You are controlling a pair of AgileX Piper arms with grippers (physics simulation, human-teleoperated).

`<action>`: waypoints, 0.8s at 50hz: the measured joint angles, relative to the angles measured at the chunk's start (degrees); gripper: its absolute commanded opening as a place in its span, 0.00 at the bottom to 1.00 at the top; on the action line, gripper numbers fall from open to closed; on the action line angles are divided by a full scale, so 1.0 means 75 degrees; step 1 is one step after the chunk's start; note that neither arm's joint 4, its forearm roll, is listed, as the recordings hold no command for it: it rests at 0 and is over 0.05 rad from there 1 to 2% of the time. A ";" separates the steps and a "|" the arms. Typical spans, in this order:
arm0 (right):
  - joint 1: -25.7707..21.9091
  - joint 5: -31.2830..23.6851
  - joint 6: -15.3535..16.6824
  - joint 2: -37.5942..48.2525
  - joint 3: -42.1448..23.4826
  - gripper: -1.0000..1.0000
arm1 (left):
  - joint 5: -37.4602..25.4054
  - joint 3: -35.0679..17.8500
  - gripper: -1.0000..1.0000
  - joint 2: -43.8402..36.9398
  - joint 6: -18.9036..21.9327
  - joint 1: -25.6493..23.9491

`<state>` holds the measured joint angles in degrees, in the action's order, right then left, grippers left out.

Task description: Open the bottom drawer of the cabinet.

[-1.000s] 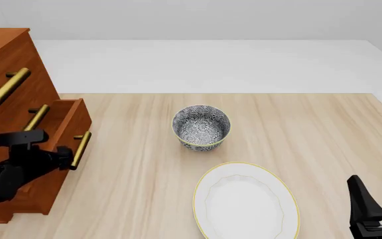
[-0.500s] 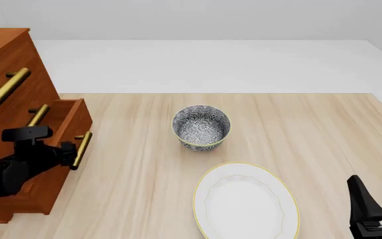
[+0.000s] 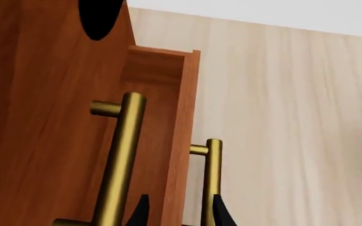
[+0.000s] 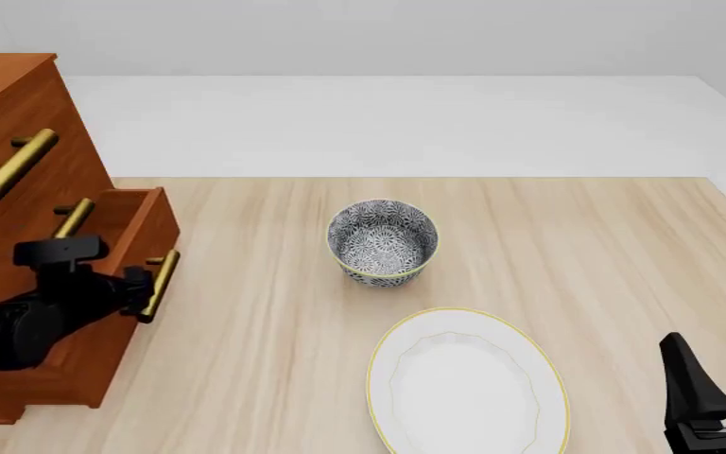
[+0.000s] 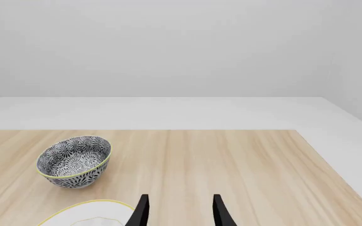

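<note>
- Cabinet (image 4: 10, 189), tall reddish-brown wooden chest with brass bar handles, is standing at the table's left edge in the front view, running off frame on the left.
- Bottom drawer (image 4: 129, 260), reddish-brown wooden box with one brass bar handle (image 4: 159, 284), is sticking partway out of the cabinet front, toward the patterned bowl.
- Left gripper (image 4: 136, 288), black, is sitting at that brass handle; the left wrist view is showing its two fingertips (image 3: 218, 214) straddling the handle's lower end (image 3: 211, 183), spread wide around the bar.
- Middle drawer's longer brass bar (image 3: 119, 165) is showing just beside it in the wrist view, on a front that is lying flush.
- Right gripper (image 4: 717, 397) is idling at the near right corner, fingers parted, holding nothing, well apart from everything.
- Black-and-white patterned ceramic bowl with yellow rim (image 4: 382, 241) is sitting upright mid-table.
- White oval plate with yellow edge (image 4: 468, 388) is lying near the front, just beyond the bowl toward the arms, not touching it.
- Light wooden table (image 4: 590, 255) is carrying all of it.
</note>
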<state>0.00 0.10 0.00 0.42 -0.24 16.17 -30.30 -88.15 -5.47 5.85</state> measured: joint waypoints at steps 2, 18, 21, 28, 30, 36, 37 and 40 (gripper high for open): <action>0.0000 0.0000 0.0000 0.0000 0.0000 1.00 | -0.0018 -0.0004 1.00 0.0003 -0.0019 -0.0024; 0.0000 0.0000 0.0000 0.0000 0.0000 1.00 | 0.0033 -0.0122 1.00 -0.0097 -0.0077 -0.0215; 0.0000 0.0000 0.0000 0.0000 0.0000 1.00 | -0.0013 -0.0147 1.00 -0.0090 -0.0056 -0.0242; 0.0000 0.0000 0.0000 0.0000 0.0000 1.00 | -0.0199 -0.0231 1.00 -0.0064 0.0019 -0.0300; 0.0000 0.0000 0.0000 0.0000 0.0000 1.00 | -0.0236 -0.0252 1.00 -0.0059 0.0040 -0.0316; 0.0000 0.0000 0.0000 0.0000 0.0000 1.00 | -0.0334 -0.0312 1.00 -0.0047 0.0104 -0.0361; 0.0000 0.0000 0.0000 0.0000 0.0000 1.00 | -0.0349 -0.0322 1.00 -0.0047 0.0113 -0.0369; 0.0000 0.0000 0.0000 0.0000 0.0000 1.00 | -0.0384 -0.0346 1.00 -0.0045 0.0133 -0.0387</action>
<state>0.00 0.10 0.00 0.42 -0.24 13.29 -32.89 -88.49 -4.47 2.96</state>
